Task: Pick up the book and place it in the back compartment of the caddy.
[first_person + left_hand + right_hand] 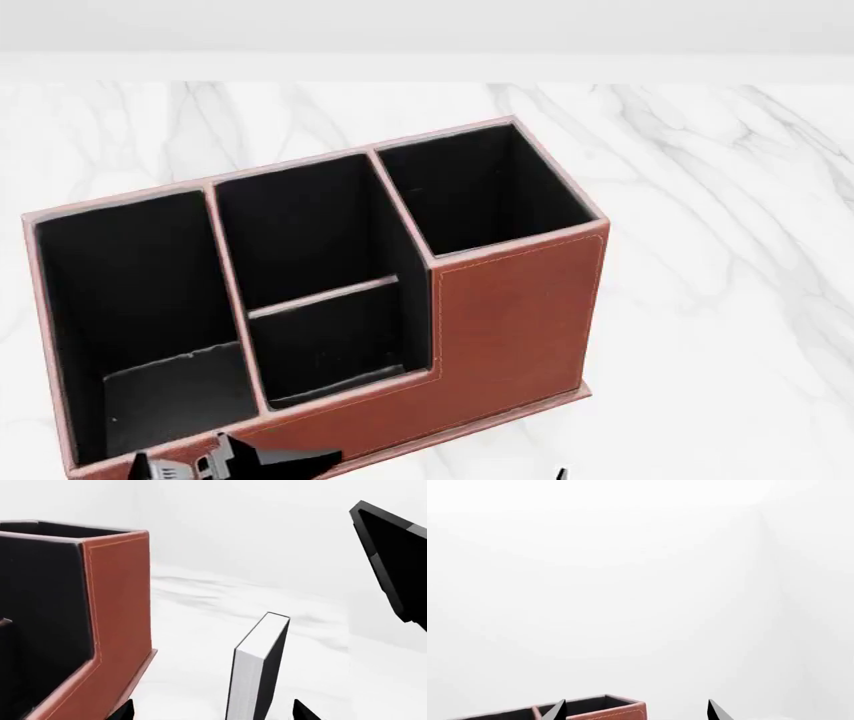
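We see the thick black book with white page edges [259,670] standing upright on the white marble counter [721,200] beside the red-brown leather caddy [514,310], ungrasped. Both jaws spread open, empty. The back compartment [327,335] awaits; everything remains.

I am seeing no readable text, label, brand, number or sign anywhere: the caddy [514,300] is showing only plain leather with pale stitching, and the book [257,667] is showing bare black covers and white page edges.
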`<state>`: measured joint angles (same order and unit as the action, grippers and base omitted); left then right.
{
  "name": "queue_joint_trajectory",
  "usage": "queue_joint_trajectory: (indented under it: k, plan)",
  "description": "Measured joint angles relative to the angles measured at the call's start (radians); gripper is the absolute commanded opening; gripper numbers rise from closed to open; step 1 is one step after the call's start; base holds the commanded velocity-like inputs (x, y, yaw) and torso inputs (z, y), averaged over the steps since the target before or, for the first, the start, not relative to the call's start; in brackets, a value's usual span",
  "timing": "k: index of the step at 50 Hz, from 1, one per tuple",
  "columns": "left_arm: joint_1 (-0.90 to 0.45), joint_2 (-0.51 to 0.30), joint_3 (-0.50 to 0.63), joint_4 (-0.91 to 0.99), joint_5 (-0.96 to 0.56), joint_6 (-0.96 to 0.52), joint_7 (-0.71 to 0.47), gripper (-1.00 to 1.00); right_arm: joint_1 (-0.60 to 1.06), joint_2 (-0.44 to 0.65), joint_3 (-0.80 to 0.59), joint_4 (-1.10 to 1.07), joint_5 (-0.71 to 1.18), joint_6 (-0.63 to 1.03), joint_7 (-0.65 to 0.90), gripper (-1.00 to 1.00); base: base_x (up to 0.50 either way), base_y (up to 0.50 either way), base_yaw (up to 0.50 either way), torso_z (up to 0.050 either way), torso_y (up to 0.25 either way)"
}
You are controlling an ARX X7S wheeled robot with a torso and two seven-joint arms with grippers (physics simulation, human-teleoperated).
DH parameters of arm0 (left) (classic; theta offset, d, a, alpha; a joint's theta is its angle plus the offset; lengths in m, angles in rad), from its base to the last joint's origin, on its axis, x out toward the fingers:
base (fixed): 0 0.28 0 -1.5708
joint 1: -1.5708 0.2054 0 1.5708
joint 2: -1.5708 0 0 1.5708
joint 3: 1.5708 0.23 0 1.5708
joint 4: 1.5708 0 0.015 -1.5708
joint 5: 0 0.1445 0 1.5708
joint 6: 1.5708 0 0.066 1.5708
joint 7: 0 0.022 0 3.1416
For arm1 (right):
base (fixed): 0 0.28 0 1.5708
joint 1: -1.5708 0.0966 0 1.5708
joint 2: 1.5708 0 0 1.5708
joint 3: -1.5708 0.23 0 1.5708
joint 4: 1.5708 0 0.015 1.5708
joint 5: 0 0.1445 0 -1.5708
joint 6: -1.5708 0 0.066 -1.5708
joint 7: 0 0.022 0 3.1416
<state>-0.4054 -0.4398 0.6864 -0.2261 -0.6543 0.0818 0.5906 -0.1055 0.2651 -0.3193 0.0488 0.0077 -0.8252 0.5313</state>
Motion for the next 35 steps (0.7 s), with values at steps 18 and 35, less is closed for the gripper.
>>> queue_joint_trajectory:
  k: [18,35]
  plan:
    - [-0.032,0.053,0.035,-0.070,0.026,-0.002,0.028,1.00,0.004,0.003,-0.007,0.005,0.002,-0.002,0.004,1.00,0.00,0.00,0.00,0.000,0.000]
    - [-0.072,0.105,0.066,-0.146,0.058,-0.011,0.040,1.00,0.006,0.007,-0.010,0.006,0.002,-0.001,0.010,1.00,0.00,0.00,0.00,0.000,0.000]
